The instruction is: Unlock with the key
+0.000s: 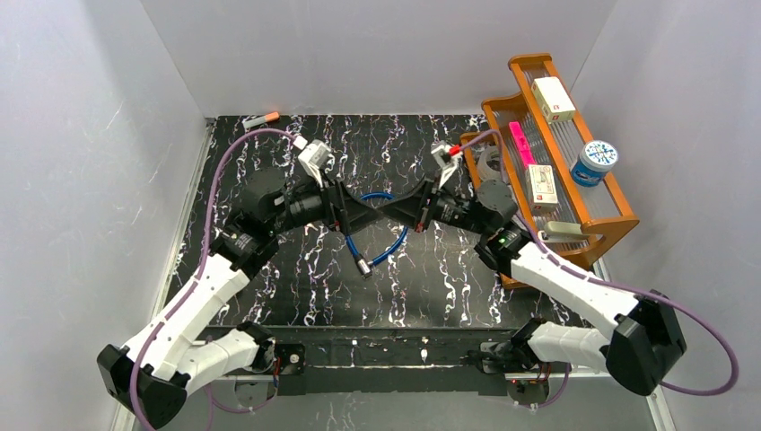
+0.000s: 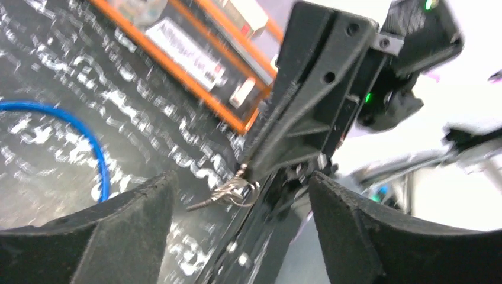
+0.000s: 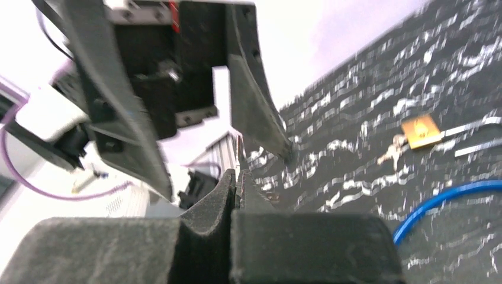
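Well, my right gripper (image 3: 237,177) has its jaws pressed together on the key (image 2: 220,194). Seen from my left wrist, the small metal key and its wire ring stick out of that gripper's tip, held off the table (image 1: 269,287) above its middle. My left gripper (image 2: 241,180) faces it tip to tip, jaws spread wide and gripping nothing, and the key shows between them. Below us a blue cable (image 1: 381,242) loops on the black marbled top. From my right wrist, a small yellow piece (image 3: 420,131) lies flat near that cable, too blurred to name. An orange rack (image 1: 619,215) stands at the right edge toward the far corner. It holds white boxes (image 1: 553,97) with red marks and a pink strip (image 1: 520,142), with a blue-and-white tub (image 1: 594,162) at its right side. None of their print is readable.
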`<act>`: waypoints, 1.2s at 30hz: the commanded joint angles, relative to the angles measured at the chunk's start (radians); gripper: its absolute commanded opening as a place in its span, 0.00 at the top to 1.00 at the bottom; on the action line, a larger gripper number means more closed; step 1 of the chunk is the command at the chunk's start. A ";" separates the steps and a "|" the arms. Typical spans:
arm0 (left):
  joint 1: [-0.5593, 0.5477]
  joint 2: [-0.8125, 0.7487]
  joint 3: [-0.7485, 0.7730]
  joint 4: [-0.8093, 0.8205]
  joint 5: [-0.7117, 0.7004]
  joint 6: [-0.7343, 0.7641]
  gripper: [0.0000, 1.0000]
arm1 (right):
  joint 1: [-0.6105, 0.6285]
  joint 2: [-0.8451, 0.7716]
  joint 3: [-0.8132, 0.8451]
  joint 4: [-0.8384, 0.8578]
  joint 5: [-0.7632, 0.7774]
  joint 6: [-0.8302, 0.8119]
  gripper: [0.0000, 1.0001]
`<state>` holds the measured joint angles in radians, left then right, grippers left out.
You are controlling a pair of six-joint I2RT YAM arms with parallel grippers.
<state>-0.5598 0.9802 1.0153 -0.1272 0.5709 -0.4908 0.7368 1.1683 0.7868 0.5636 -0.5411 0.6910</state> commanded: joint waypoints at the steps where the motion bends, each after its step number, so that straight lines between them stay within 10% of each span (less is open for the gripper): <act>1: 0.001 -0.044 -0.093 0.463 -0.059 -0.334 0.26 | -0.003 -0.081 -0.021 0.182 0.163 0.085 0.99; 36: -0.014 -0.024 -0.183 0.742 -0.078 -0.555 0.76 | -0.003 -0.113 -0.054 0.356 0.199 0.298 0.99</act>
<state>-0.5701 0.9691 0.8368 0.5762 0.4969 -1.0470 0.7353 1.0744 0.7204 0.8715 -0.3424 0.9810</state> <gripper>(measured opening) 0.249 0.032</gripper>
